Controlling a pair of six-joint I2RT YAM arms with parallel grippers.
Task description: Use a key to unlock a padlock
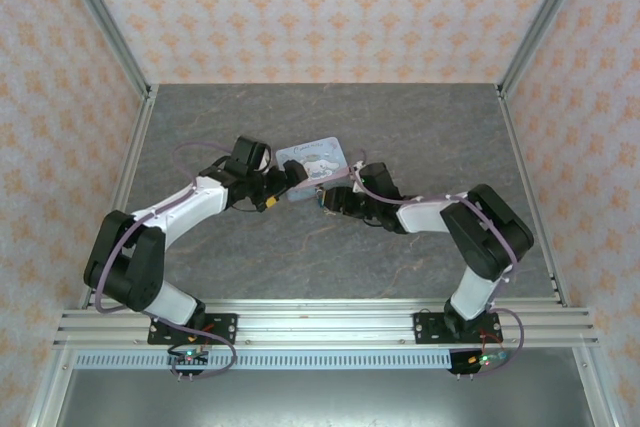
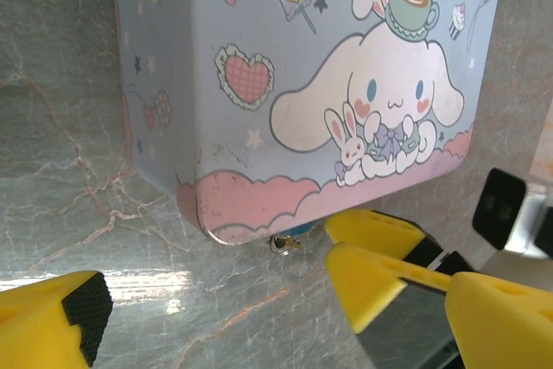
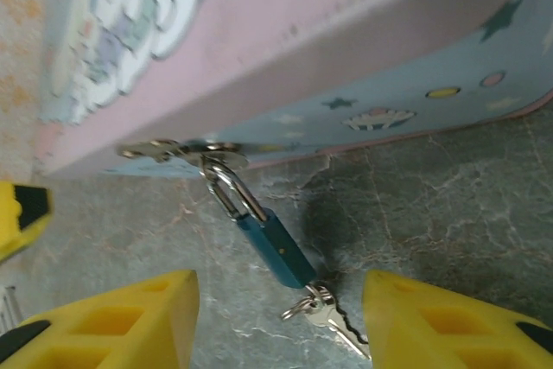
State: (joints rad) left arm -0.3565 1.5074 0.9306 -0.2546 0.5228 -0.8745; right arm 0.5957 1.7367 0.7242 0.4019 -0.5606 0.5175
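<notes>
With the left hand [image 2: 212, 295] wide open, the right hand [image 3: 278, 304] sat open around the thin silver metal key [image 3: 335, 323] beside the small blue padlock [image 3: 278, 248], probably to pinch it next.

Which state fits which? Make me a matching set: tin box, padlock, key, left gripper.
Things:
1. tin box
2. padlock
3. key
4. left gripper

States:
A. wide open, holding nothing
B. blue, its shackle hooked through the hasp
C. pale metal, lying on the table at the padlock's lower end
D. pastel blue and pink, with a cartoon print on the lid

Pairs: 1-D, 2-B, 3-C, 4-A
</notes>
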